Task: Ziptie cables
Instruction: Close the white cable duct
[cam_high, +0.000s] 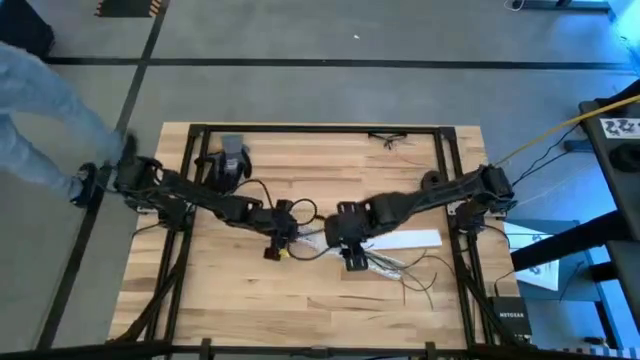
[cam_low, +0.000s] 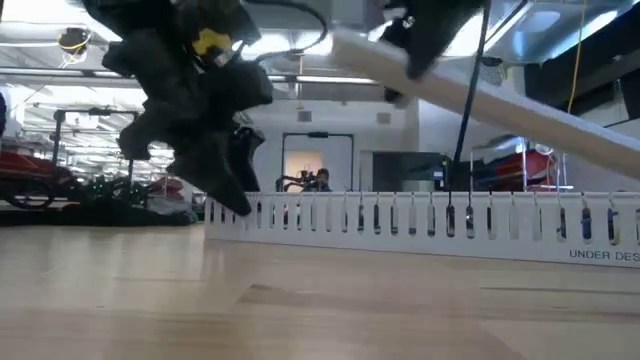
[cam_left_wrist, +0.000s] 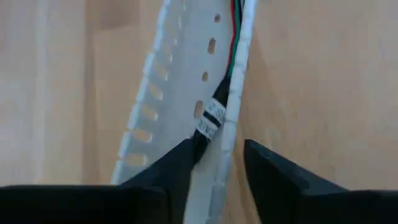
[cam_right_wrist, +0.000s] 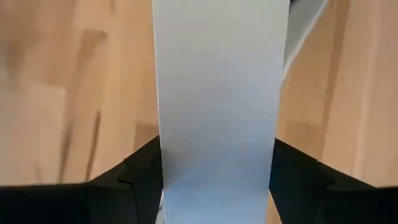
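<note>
Looking down from above, the wooden desk (cam_high: 230, 300) fills the middle of the floor, and both arms reach in toward its centre. A person's leg shows at the far left edge beside the desk.

Right gripper (cam_right_wrist: 217, 186) is clamped on a flat white strip (cam_right_wrist: 217, 93) — its fingers sit tight against both edges in the wrist view, and the low view shows that strip (cam_low: 480, 100) lifted off the desk and tilted.

Left gripper (cam_left_wrist: 214, 171) hangs over a white slotted channel (cam_left_wrist: 180, 99), fingers apart, straddling one wall of it. The cables (cam_left_wrist: 235, 37) — green, red and dark wires with a labelled end — run along inside that channel, right between the fingers. More loose wires spread out on the desk by the right gripper (cam_high: 415, 270). Can't make out the ziptie anywhere.
</note>
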